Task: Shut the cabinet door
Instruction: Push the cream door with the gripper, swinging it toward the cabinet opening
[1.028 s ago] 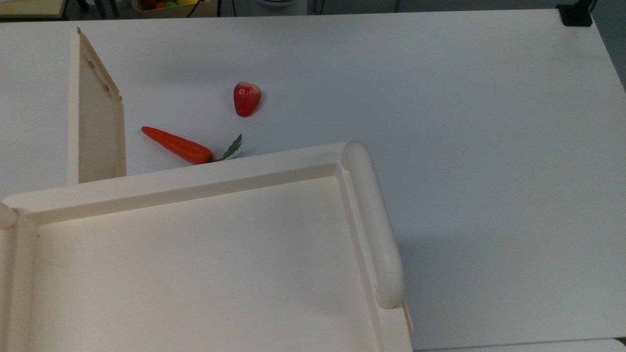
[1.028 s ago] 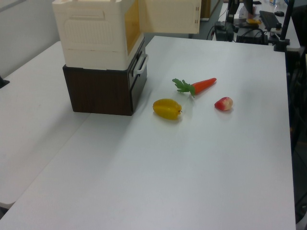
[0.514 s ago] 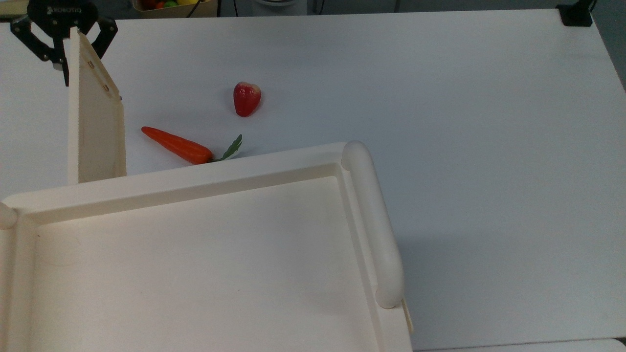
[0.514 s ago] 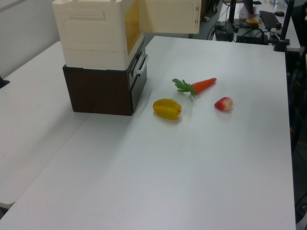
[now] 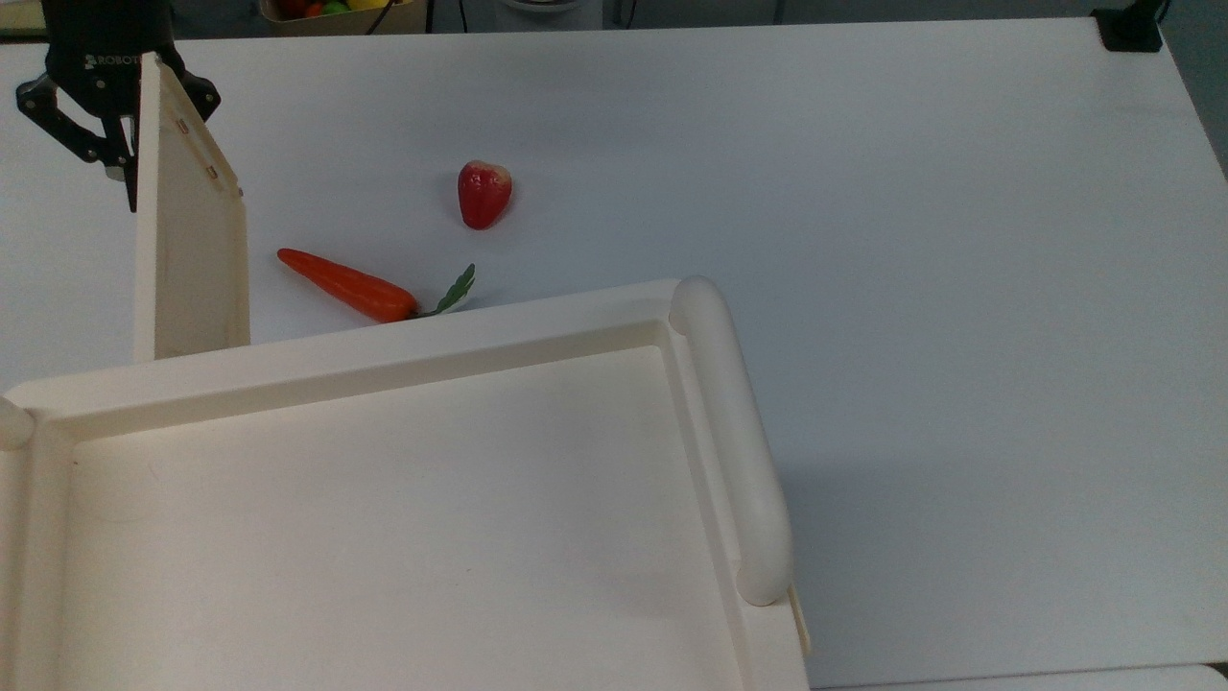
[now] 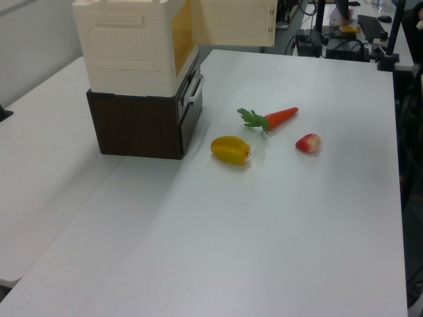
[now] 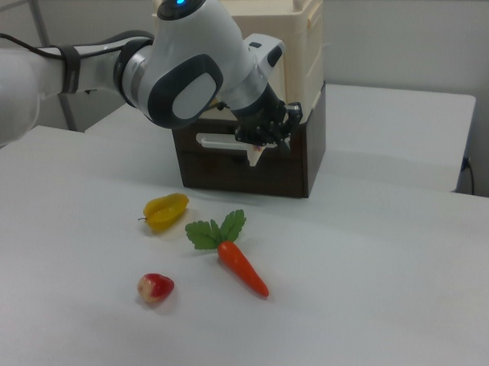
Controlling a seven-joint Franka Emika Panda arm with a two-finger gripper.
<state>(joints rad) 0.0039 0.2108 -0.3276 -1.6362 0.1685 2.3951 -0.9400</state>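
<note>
The cabinet door is not closed: it stands wide open from the cabinet; your shut pincer is at its free edge.

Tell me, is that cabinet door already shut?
No. In the top view the cabinet door stands swung out from the cabinet, with the gripper at its far edge.

1. Cabinet door stands open, jutting out from the cabinet
2. Carrot and red fruit lie on the table beside the door
3. Top view's right half of the table: unobstructed
</note>
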